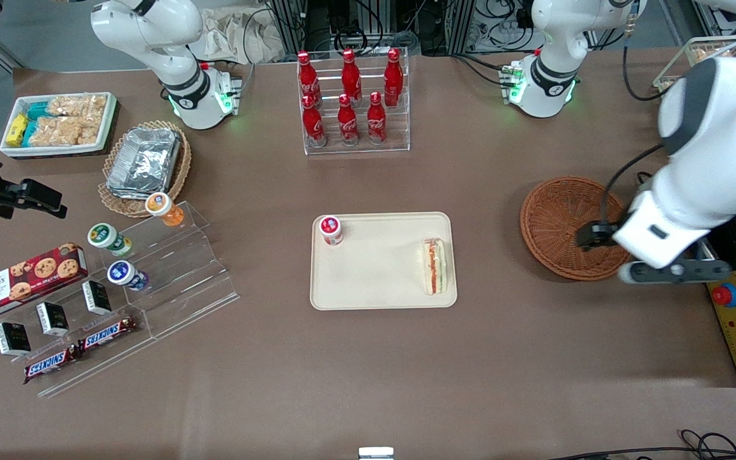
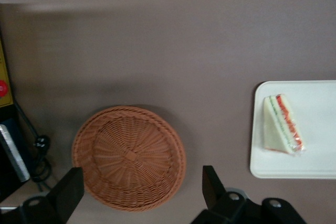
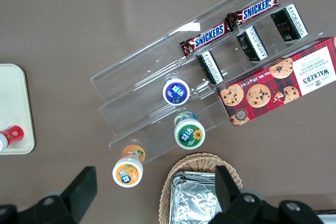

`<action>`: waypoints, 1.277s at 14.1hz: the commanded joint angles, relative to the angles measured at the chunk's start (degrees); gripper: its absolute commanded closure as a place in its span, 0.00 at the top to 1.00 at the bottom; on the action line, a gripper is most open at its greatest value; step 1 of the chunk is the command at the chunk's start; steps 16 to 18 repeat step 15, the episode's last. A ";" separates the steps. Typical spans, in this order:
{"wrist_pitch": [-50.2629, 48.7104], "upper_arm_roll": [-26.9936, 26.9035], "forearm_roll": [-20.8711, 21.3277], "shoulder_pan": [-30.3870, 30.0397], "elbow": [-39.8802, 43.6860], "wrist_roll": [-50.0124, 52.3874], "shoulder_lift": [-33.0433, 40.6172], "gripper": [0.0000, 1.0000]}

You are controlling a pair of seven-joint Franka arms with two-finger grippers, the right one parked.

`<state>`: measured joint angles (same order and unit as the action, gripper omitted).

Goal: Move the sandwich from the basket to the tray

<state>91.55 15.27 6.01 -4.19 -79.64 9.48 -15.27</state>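
sandwich [image 1: 435,266] flat on cream tray [image 1: 381,291], at its end toward the working arm. red-capped cup [image 1: 331,230] farther back on same tray. gripper [image 2: 137,192] above empty wicker basket [image 1: 556,223], fingers [image 2: 210,184] spread wide, holding nothing.

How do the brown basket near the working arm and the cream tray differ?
The basket is round, woven and reddish-brown; the tray is rectangular, smooth and cream. The basket holds nothing, while the tray carries the sandwich and a small red-capped cup. The open end effector hangs above the basket, not the tray. Both are shallow and rest flat on the brown table.
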 commanded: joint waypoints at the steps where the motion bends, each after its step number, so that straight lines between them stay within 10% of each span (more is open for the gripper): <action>1: -1.80 -6.63 -3.89 0.15 -0.78 -10.85 2.87 1.00; 18: -3.83 -11.84 -4.08 -0.29 -0.42 -16.86 3.58 1.00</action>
